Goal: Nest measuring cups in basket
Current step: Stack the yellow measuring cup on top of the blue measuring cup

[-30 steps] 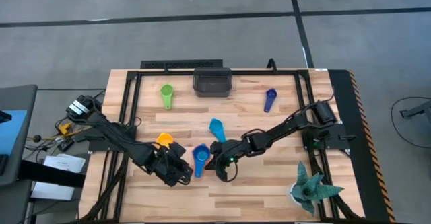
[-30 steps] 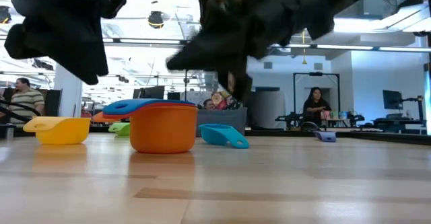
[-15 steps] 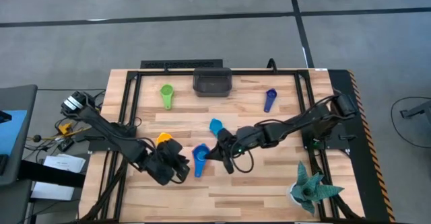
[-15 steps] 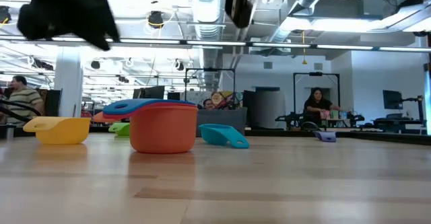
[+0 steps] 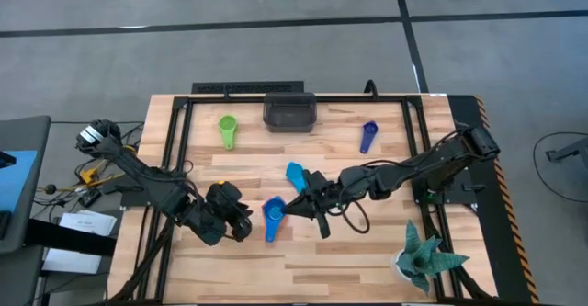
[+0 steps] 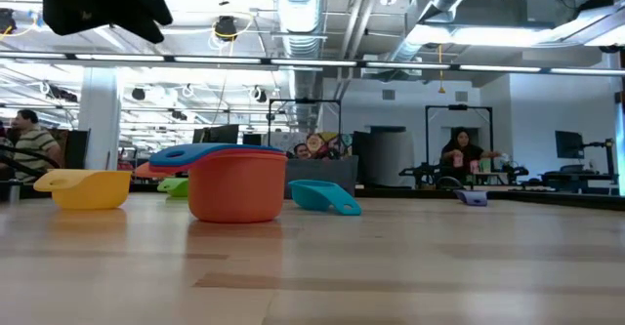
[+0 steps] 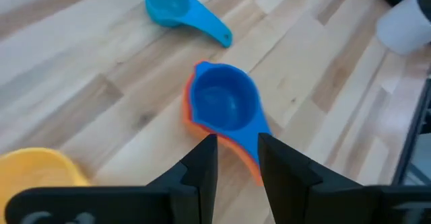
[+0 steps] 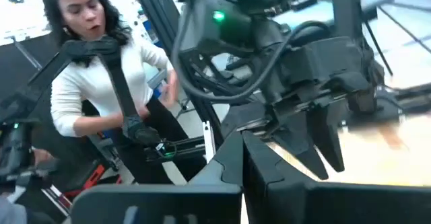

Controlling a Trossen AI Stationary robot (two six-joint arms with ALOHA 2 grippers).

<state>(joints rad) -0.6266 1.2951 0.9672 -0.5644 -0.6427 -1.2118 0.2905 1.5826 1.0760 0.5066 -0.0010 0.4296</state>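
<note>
Both arms are lifting clear of the blue-in-orange cup stack (image 7: 225,113): your left gripper (image 7: 237,158), fingers slightly parted and empty, is well above the table, off to the left of it, while the right gripper (image 5: 315,205), pressed shut on nothing, is higher still, pointing nearly level. You are handling light, stiff, slick plastic, so I judge each flat handle the best hold. Counting near to far: one stack of two, one yellow cup (image 5: 217,189), one light blue cup (image 5: 296,175), one green cup (image 5: 227,127), one dark blue cup (image 5: 368,134), one basket (image 5: 290,111) at the far edge.

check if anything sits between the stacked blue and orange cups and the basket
Partly. The light blue cup lies on the table just beyond the blue cup nested in the orange cup, roughly on the line to the basket. The right gripper is well above the stack.
</note>
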